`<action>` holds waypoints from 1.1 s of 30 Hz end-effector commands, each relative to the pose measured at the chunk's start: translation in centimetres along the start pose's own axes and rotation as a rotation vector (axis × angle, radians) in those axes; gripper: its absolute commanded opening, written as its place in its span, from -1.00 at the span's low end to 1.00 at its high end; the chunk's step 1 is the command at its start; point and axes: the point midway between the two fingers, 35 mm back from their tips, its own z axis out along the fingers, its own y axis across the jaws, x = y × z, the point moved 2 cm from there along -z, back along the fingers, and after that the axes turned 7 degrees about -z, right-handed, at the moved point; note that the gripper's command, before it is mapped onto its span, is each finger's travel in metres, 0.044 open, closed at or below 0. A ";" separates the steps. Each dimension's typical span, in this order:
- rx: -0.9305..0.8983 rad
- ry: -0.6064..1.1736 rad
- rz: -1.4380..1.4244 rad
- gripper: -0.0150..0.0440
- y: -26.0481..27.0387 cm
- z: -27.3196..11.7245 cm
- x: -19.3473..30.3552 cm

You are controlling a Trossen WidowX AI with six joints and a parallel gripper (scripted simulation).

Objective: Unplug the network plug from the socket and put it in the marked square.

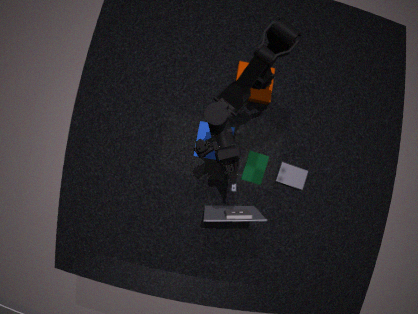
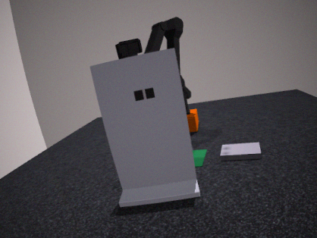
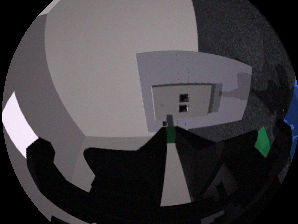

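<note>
Grasping the plug (image 1: 233, 187) (image 3: 171, 134) in my pincer (image 1: 232, 180) (image 3: 169, 131), I have it out, apart from the near panel (image 1: 212, 213) (image 2: 152, 133) (image 3: 230, 75). Unlocking and pulling look done; lowering, probably onto the green patch (image 1: 256, 167) (image 2: 199, 157) (image 3: 262, 142) at right, releasing and backing clear remain.

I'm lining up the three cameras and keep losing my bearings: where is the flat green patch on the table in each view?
Top: the green patch lies right of centre, just left of the pale slab.
Exterior: right of centre, partly hidden behind the panel's right edge.
Wrist: near the right edge, below mid-height; not the small green piece near the middle.
Shared landmark: the upright grey panel.
</note>
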 end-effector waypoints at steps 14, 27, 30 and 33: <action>0.089 -0.096 0.089 -0.49 0.0 -0.6 -0.4; 0.360 -0.320 0.280 -0.49 -5.1 -1.9 -0.9; 0.431 -0.370 0.312 -0.49 -6.3 -2.5 -0.8; 0.506 -0.418 0.340 -0.49 -7.5 -3.2 -0.6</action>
